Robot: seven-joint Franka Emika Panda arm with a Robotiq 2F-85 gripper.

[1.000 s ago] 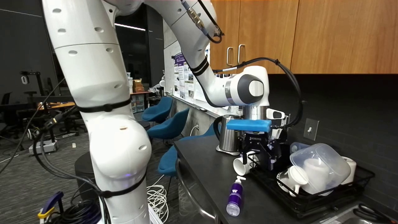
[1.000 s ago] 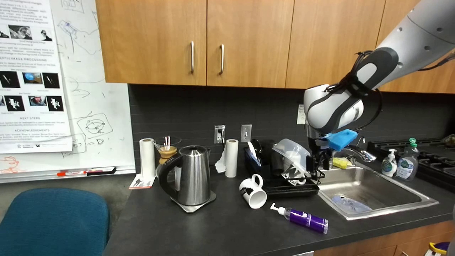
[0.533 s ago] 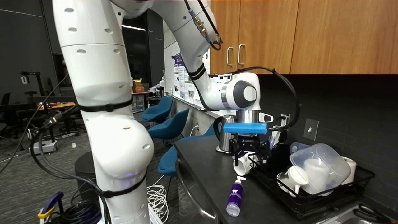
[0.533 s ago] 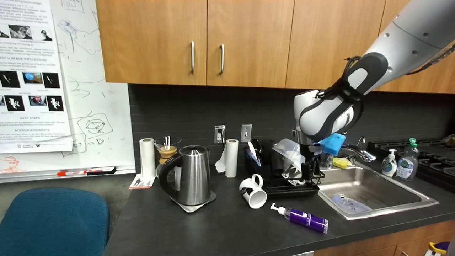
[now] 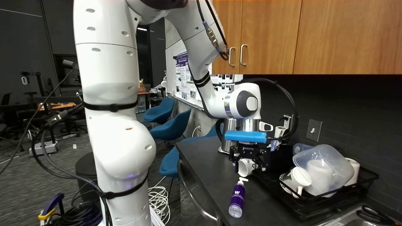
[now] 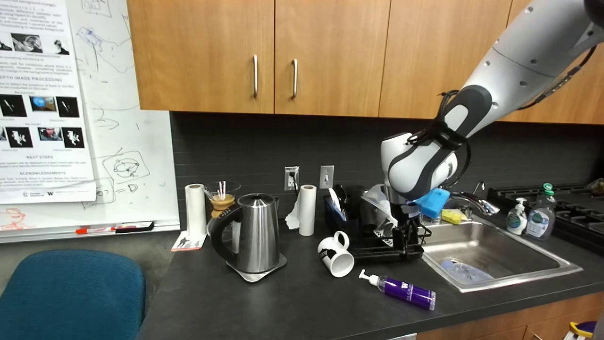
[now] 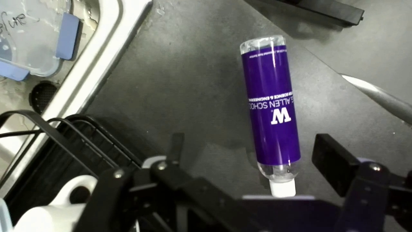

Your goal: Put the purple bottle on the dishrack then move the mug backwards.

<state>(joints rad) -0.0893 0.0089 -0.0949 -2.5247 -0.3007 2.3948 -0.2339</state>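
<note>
The purple bottle lies on its side on the dark counter, also in an exterior view. The wrist view shows its label and white neck; the pump head is hidden. The white mug lies tipped over beside the rack, partly behind my gripper in an exterior view. The black dishrack also shows in an exterior view and the wrist view. My gripper is open and empty above the counter. In the wrist view the bottle's neck end lies between and below the fingers.
The rack holds a clear plastic container, white cups and utensils. A steel kettle stands left of the mug. A sink lies right of the rack. The counter's front edge runs near the bottle.
My gripper has moved lower and to the left in both exterior views and stays open. The bottle, mug and rack have not moved.
</note>
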